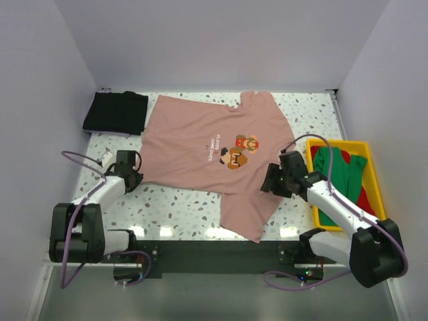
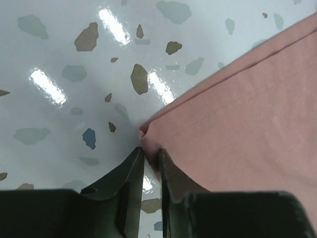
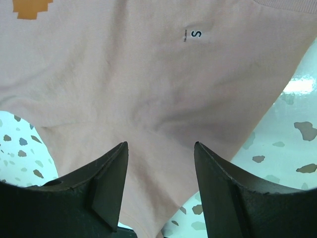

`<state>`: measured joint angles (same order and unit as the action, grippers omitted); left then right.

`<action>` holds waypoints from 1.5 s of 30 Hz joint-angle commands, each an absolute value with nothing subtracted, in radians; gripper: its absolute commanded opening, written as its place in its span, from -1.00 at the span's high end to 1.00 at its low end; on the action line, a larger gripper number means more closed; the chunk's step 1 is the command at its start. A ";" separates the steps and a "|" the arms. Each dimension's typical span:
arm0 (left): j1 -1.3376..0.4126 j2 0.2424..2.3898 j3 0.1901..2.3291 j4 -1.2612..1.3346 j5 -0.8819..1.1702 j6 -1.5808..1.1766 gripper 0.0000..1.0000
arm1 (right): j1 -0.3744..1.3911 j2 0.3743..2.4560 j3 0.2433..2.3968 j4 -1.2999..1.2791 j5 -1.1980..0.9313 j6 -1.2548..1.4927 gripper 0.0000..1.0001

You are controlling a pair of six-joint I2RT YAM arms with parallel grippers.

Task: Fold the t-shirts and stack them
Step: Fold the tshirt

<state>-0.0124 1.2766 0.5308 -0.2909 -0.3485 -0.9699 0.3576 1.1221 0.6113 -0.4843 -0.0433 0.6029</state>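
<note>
Left gripper (image 2: 150,150) — narrow, pinching the hem corner of the dusty-pink printed cloth t-shirt (image 1: 194,144) | right gripper (image 3: 159,145) — wide, over it

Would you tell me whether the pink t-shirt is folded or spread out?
Spread out: the pink t-shirt lies flat on the table, both sleeves out and the chest print showing.

Bare table (image 1: 177,204) lies beside the pink t-shirt (image 1: 194,144); yellow bin (image 1: 348,143) blocks the right.
</note>
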 commanded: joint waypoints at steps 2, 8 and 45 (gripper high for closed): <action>0.000 1.260 0.493 -0.186 -0.377 -1.028 0.71 | 0.348 1.103 0.594 -0.518 -0.035 0.618 -0.19; 0.000 1.066 0.420 -0.294 -0.454 -1.060 1.00 | 0.342 1.086 0.588 -0.543 -0.018 0.635 -0.19; 0.000 0.959 0.416 -0.310 -0.387 -0.969 1.00 | 0.334 1.075 0.479 -0.475 0.058 0.841 0.79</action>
